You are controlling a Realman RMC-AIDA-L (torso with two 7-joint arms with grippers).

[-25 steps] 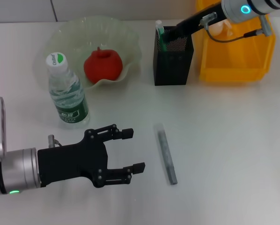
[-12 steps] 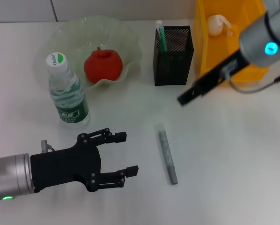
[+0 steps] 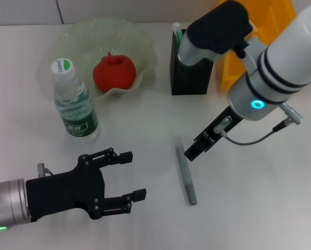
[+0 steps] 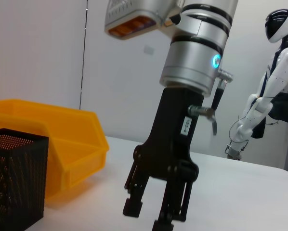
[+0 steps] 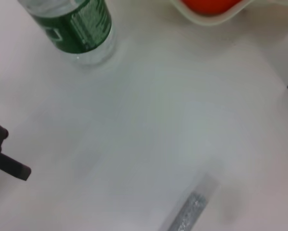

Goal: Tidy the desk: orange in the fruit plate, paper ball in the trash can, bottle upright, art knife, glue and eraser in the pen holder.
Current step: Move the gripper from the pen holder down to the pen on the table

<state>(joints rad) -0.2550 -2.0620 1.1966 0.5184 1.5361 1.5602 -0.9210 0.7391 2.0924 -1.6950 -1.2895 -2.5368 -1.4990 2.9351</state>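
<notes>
Hovering just beside the glue (image 3: 185, 174) lying on the desk (image 3: 259, 198), the right end effector (image 3: 192, 152) is seen empty with open jaws; orange (image 3: 114, 72) is in fruit plate (image 3: 72, 44), bottle (image 3: 75, 104) upright, glue remains; left end effector (image 3: 127, 177) spread wide

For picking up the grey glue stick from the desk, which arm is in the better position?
The right: the right gripper hangs just beside the upper end of the glue, jaws open. The left gripper sits farther off, level with the desk.
</notes>
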